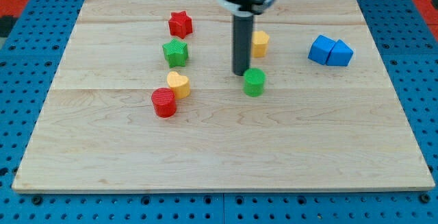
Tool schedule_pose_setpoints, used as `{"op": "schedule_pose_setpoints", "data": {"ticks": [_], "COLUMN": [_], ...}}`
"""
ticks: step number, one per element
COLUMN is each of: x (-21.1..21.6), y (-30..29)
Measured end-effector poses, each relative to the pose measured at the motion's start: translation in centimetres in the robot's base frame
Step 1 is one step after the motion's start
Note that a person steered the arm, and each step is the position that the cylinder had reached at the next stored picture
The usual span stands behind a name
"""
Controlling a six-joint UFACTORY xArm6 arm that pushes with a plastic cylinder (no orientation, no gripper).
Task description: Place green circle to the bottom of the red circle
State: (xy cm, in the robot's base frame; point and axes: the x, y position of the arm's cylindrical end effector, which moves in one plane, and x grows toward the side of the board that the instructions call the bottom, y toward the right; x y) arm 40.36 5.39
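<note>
The wooden board (226,148) fills most of the view, its pale planks running from the view's left to the view's right, and it lies on a blue pegboard surface (27,46) that shows all around it. My rod (242,42) comes down from the view's top, a straight dark bar with no jaws to spread or close, so it is holding nothing. My tip (241,72) sits on the board just above and slightly to the view's left of the green circle (254,82); whether it is touching that block or only just beside it I cannot tell.

Near the view's right, 2 blue blocks stand pressed together: a blue cube-like block (319,48) and a blue wedge-shaped block (340,53), well apart from everything else. The red circle (164,103) lies toward the view's left and a little lower than the green circle, well apart from it, so the green circle is to its right and not below it. A yellow heart (178,84) touches the red circle at its upper right. Above that heart stands a green block with a ribbed top (176,52), whose shape I cannot make out exactly, and above that a red star (181,24). A 2nd yellow block (261,43) is partly hidden behind my rod on the rod's right, its shape unclear
</note>
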Motion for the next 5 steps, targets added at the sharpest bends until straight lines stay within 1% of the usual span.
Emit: {"op": "schedule_pose_setpoints", "data": {"ticks": [1, 2, 3, 4, 5], "x": [1.5, 5.0, 6.9, 7.4, 9.1], "y": [3.7, 1.6, 1.7, 6.5, 7.1]}}
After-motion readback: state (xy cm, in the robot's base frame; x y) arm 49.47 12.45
